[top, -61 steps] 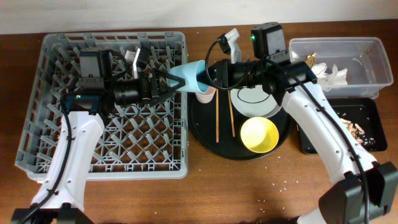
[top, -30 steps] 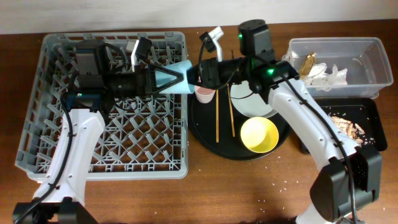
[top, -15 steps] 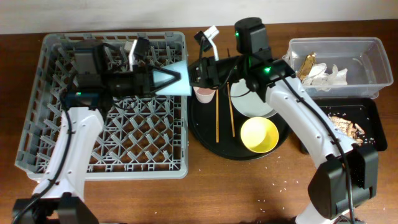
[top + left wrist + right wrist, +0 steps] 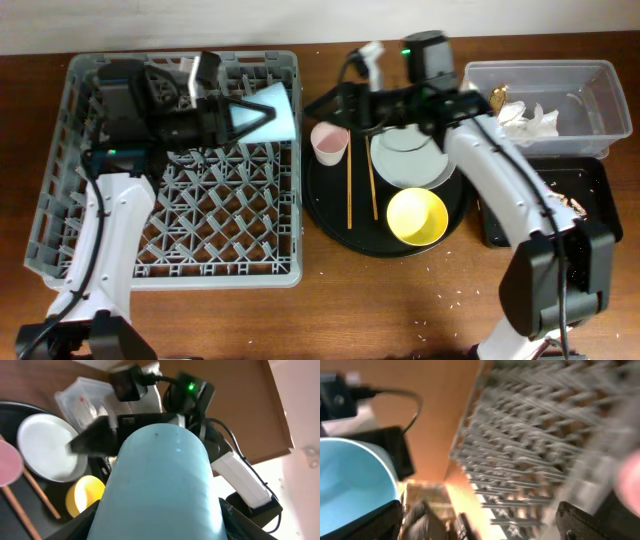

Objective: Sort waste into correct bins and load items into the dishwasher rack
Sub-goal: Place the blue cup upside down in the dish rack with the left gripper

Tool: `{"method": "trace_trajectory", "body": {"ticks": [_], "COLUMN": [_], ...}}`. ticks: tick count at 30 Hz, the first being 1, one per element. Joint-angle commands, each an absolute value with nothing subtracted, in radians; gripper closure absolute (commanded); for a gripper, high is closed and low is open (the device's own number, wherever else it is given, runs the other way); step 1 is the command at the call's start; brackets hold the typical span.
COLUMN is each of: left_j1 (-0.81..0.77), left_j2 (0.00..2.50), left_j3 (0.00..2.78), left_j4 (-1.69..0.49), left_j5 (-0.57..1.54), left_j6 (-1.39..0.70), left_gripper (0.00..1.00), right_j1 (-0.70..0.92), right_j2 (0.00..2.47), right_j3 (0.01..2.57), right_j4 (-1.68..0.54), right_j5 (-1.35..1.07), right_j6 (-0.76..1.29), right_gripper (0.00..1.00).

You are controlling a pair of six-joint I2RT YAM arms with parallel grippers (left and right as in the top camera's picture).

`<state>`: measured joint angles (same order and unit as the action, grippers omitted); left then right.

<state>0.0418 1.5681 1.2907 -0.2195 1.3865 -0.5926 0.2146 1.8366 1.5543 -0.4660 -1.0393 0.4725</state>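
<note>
My left gripper [image 4: 262, 115] is shut on the light-blue cup [image 4: 283, 108] and holds it on its side over the back right part of the grey dishwasher rack [image 4: 170, 230]. In the left wrist view the cup [image 4: 160, 485] fills the space between the fingers [image 4: 85, 520]. My right gripper [image 4: 340, 82] stands open and empty just right of the cup, above the back left rim of the round black tray [image 4: 330, 225]. On that tray are a pink cup [image 4: 329, 143], a pale plate [image 4: 408, 165], a yellow bowl [image 4: 417, 216] and two chopsticks [image 4: 349, 190].
At the back right the clear tub [image 4: 590, 85] holds white napkins [image 4: 530, 120] and a gold wrapper [image 4: 497, 100]. In front of it the flat black tray [image 4: 585, 175] holds brown food scraps [image 4: 560, 203]. The right wrist view shows the cup's mouth [image 4: 350, 485] and the rack [image 4: 535, 435].
My right gripper has opened, let go of the light-blue cup and drawn back to the right. My left gripper, shut on the cup, has carried it left over the rack.
</note>
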Motion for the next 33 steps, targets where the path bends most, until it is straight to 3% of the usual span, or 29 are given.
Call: {"method": "trace_trajectory", "body": {"ticks": [1,7,12,16,24,33], "left_j1": [0.064,0.049,-0.043,-0.145,-0.324,-0.416], "left_j2": [1.555,1.555,1.555,1.555,1.616,1.824], "left_j3": [1.308,1.315,1.477,1.623,1.619,1.619], "left_j4": [-0.217,-0.300,-0.791,-1.014,-1.223,-1.413], "left_j5": [1.344,1.113,0.498,0.172,-0.024,-0.022], "left_j6": [-0.567,-0.493,-0.274,-0.229,-0.258,-0.276], "left_gripper": [0.51,0.58,0.58,0.58,0.66,0.66], "right_j1": [0.102,0.014,0.014,0.014,0.014,0.014], "right_j2": [1.837,1.835,1.831,1.831,1.831,1.814], "right_j3": [1.556,1.556,1.556,1.556,1.556,1.559], "right_j4": [-0.541,-0.760,-0.957,-1.040,-1.139,-1.150], "right_j5": [-1.008,-0.951,-0.731,-0.595,-0.367,-0.354], "right_j6": [0.378,0.228,0.125,0.109,0.112,0.108], "right_gripper": [0.01,0.02,0.02,0.02,0.01,0.02]}}
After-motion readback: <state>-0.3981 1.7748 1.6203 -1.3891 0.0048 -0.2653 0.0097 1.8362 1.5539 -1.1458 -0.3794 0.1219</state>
